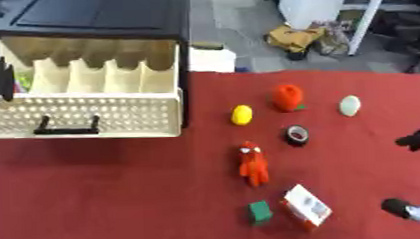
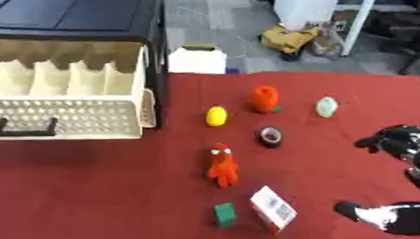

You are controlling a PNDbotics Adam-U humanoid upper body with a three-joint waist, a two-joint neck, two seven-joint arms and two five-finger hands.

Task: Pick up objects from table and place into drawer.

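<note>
Black right hand with silvery-white patches

Cloth was dark red. Drawer cream, perforated front, black handle; cabinet black. Lemon yellow, fruit orange-red, egg pale green, tape black, toy red, cube green, box white with orange.
</note>
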